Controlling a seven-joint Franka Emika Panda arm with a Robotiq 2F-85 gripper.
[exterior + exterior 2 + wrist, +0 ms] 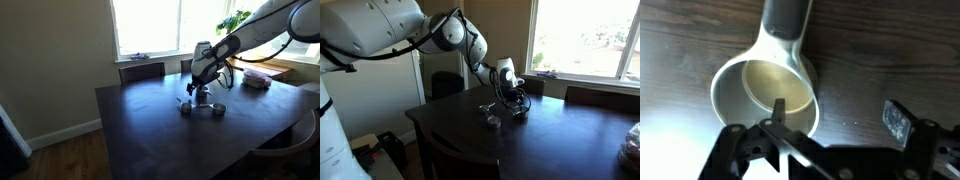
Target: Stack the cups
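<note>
A shiny silver cup [764, 92] fills the wrist view, its handle pointing to the top edge. My gripper [839, 113] is open right over it, with one fingertip [780, 104] inside the cup's rim and the other outside, over the dark wood. Nothing is held. In both exterior views the gripper [201, 90] [509, 97] hangs low over the small silver cups [187, 107] [492, 122] in the middle of the dark table [140, 130]. Another cup [217, 109] lies just beside them.
A pinkish bulky plastic bag lies near the window side of the table. A chair [141, 71] stands at the far edge, and another chair back [455, 160] is at the near edge. Bright windows sit behind.
</note>
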